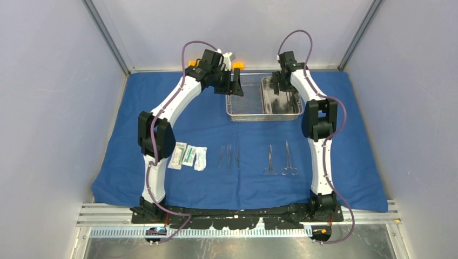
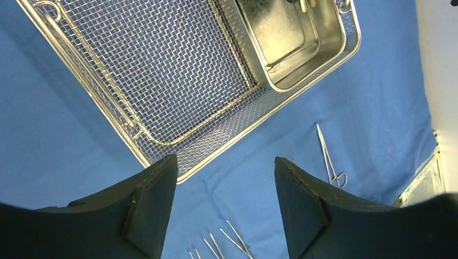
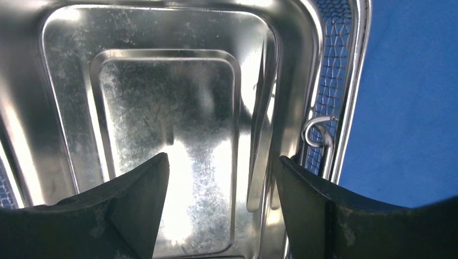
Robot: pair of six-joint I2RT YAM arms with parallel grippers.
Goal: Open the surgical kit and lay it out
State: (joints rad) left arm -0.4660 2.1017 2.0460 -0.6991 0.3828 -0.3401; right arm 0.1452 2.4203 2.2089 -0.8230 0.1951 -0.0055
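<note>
The blue cloth wrap [image 1: 345, 140] lies spread flat over the table. At the back stands the steel mesh basket [image 1: 246, 105], with the solid steel tray [image 1: 286, 105] in its right half. My left gripper [image 1: 236, 86] hangs open by the basket's left rim [image 2: 135, 129], nothing between its fingers [image 2: 156, 199]. My right gripper [image 3: 222, 162] is open low inside the tray [image 3: 162, 108], where a thin steel instrument [image 3: 262, 140] leans along the right wall. Three white-green packets [image 1: 188, 156], forceps [image 1: 228, 156] and scissors [image 1: 280, 160] lie in a row on the cloth.
Two small orange blocks [image 1: 238, 65] sit behind the basket near my left wrist. The basket's wire handle [image 3: 316, 132] stands just right of my right fingers. Grey walls close in the table on three sides.
</note>
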